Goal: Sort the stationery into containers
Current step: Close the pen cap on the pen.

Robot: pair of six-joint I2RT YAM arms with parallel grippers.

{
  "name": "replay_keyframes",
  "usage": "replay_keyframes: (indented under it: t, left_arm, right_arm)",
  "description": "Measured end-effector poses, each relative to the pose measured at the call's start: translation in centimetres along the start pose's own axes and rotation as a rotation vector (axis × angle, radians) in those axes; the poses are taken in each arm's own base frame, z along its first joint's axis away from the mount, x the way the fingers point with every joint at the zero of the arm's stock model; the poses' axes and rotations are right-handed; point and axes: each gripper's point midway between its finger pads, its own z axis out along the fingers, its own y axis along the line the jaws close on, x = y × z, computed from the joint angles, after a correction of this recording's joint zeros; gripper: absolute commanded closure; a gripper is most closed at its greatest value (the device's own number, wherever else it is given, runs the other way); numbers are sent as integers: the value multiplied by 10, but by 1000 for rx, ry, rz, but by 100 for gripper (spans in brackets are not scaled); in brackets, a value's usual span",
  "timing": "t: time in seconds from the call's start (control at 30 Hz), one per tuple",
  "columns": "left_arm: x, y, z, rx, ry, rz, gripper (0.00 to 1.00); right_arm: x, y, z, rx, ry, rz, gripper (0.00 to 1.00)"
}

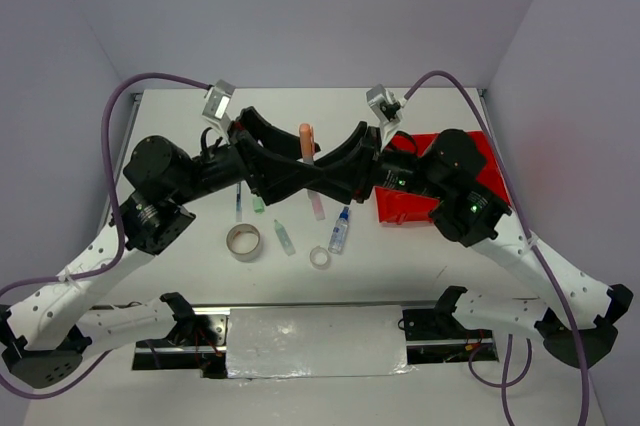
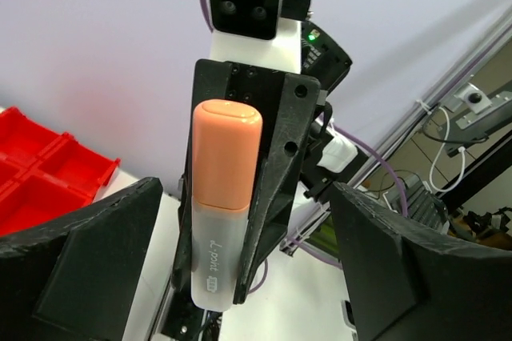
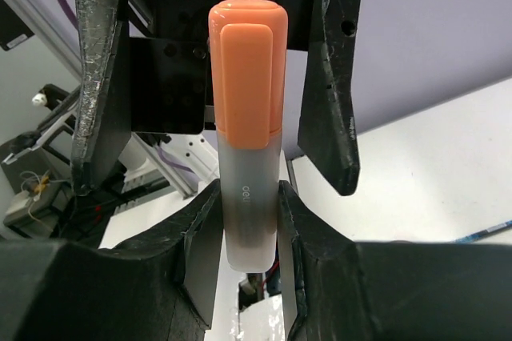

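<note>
Orange-capped marker (image 3: 244,77) upright in right end effector (image 3: 248,225), left fingers (image 3: 332,77) clear

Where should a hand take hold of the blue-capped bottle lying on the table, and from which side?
Probably best: grip the clear body of the bottle mid-length, from straight above, closing across its width. It lies flat, cap pointing away, and the tape ring sits close beside its near end.

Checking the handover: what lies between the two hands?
An upright orange-capped marker, gripped by the right hand; the left hand stands open around it. Both wrist views show this.
</note>
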Motion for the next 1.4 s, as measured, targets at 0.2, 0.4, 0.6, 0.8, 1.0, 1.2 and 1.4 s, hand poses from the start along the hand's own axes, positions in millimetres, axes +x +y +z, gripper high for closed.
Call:
replay_keyframes:
  t: [0.2,0.4,0.6,0.8,1.0,1.2,1.4]
  left_arm:
    - [3,9,-1,-52,21,2,1]
    - [-3,12,0,-87,22,29,0]
    - [-9,14,-1,-122,17,58,1]
    - [-15,14,-4,-151,13,92,1]
    - [-35,-1,-4,-137,-14,146,1]
    - [-36,-6,3,-103,4,144,20]
    - [-21,3,10,-94,57,119,29]
  right_arm:
    - [4,-1,-3,7,7,-12,100]
    - [2,3,-9,6,6,-27,100]
    - [5,4,-13,8,17,-27,100]
    - [14,4,-14,2,50,-13,100]
    - [21,10,-16,-29,87,1,100]
    - [28,15,-16,-62,118,28,100]
    - [32,14,-15,-72,137,47,100]
